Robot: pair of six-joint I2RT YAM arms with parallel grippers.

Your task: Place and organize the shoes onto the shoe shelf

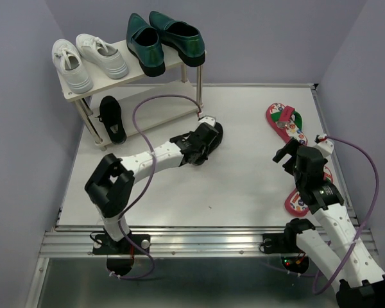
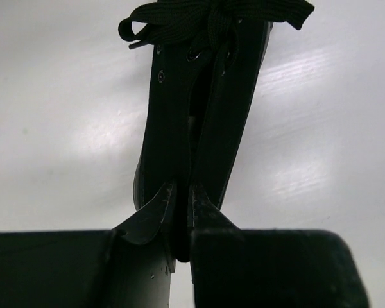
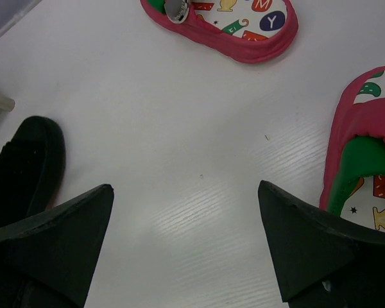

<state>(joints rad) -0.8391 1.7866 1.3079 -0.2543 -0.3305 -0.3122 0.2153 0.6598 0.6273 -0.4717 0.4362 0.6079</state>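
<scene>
The pale wood shoe shelf (image 1: 173, 61) stands at the back left. Two dark-green loafers (image 1: 163, 42) sit on its top board. One black shoe (image 1: 112, 119) lies on the lower board. My left gripper (image 1: 205, 142) is shut on the other black shoe (image 1: 212, 138) at mid table; the left wrist view shows its fingers (image 2: 155, 215) pinching the sides of the shoe's opening together (image 2: 173, 128). My right gripper (image 1: 289, 154) is open and empty; its fingers (image 3: 58, 237) hang over bare table. One red flip-flop (image 1: 285, 123) lies at the back right, the other (image 1: 305, 192) beside my right arm.
White lace-up sneakers (image 1: 90, 61) fill the left half of the shelf's top board. The lower board (image 1: 160, 112) has bare space right of the black shoe. The table's right rail (image 1: 333, 147) runs close to the right arm.
</scene>
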